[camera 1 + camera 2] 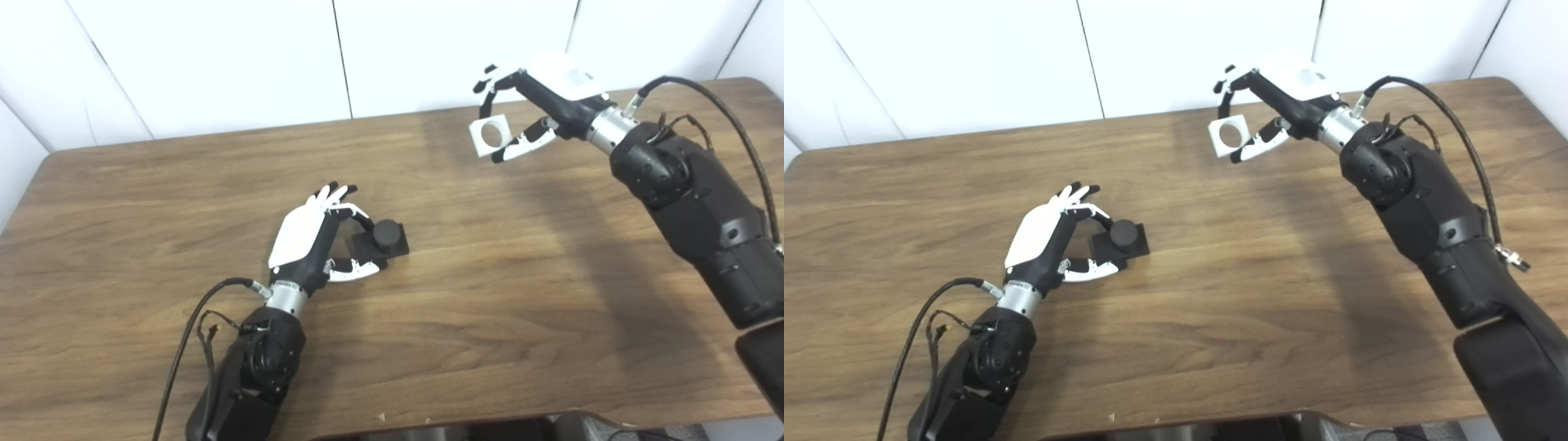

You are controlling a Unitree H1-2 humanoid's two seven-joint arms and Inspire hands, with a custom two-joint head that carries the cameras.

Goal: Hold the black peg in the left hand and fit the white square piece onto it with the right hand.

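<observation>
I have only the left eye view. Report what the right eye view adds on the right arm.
Observer: The cable along the right arm ends in a metal plug; your frame edge cuts that.
Operator: Now the table's right edge.
Observer: A longer stretch of the table edge shows past the rounded corner, well away from the right hand holding the piece.
Operator: Check the left hand.
Observer: From this angle too, the left hand closes on the peg at its base.
</observation>
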